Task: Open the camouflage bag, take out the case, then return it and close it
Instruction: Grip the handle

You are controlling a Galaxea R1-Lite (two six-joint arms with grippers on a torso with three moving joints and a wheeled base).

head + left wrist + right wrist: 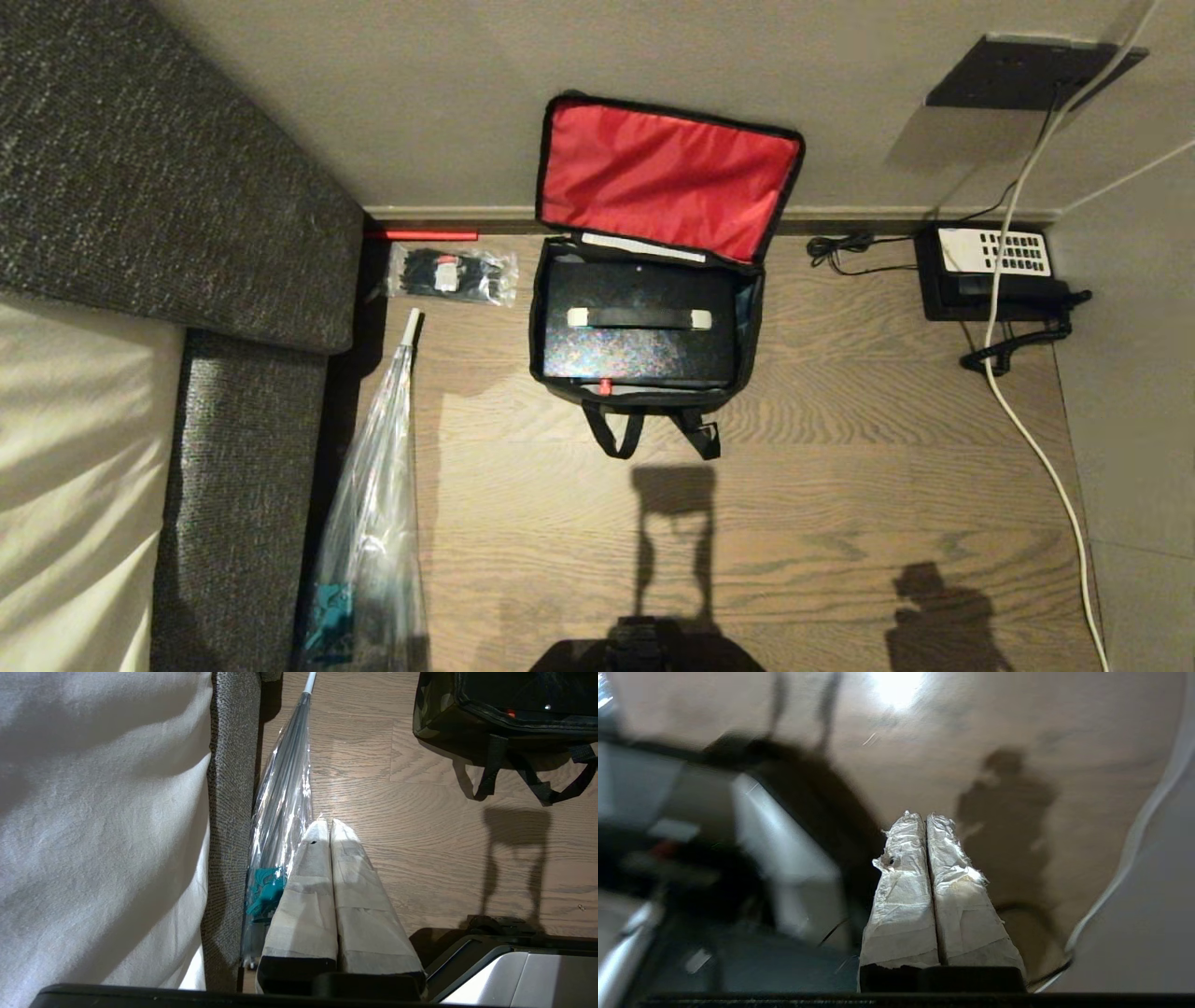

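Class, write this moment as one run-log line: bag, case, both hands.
bag: lid open | case: inside bag | left hand: shut, empty, beside umbrella | right hand: shut, empty, above floor

Each tool (325,823) (922,815) had 2 tapered fingers wrapped in creased off-white tape, mounted on a black base; the body (514,975) looked silver-grey.

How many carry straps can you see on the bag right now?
2, both hanging from the camouflage bag's near side onto the floor: left strap and right strap. Any others may be hidden behind it.
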